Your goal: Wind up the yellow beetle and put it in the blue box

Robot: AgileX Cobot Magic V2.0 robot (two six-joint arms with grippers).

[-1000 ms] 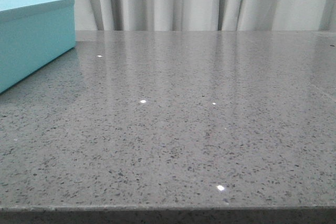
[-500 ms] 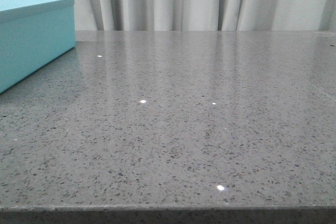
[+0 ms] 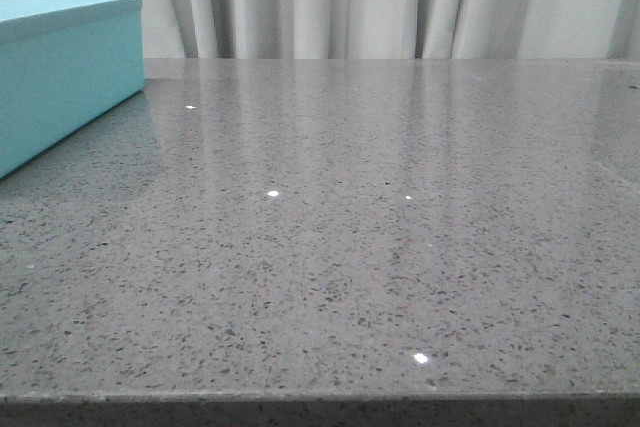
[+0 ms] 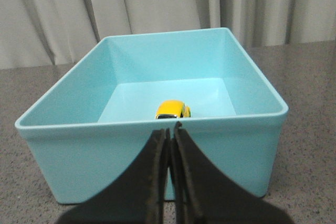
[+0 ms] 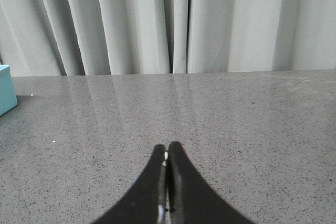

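One yellow beetle (image 4: 172, 110) sits on the floor of the blue box (image 4: 157, 153), near the wall closest to my left wrist camera, and I can read no lettering on the toy or the box. My left claw (image 4: 170, 129) is pressed closed with nothing between its tips, hanging just outside that near wall. My right claw (image 5: 166, 149) is likewise closed and empty, above bare speckled grey desk (image 3: 380, 247). From the front camera I see only a corner of the box at the desk's left edge, with pale curtains (image 3: 400, 2) behind.
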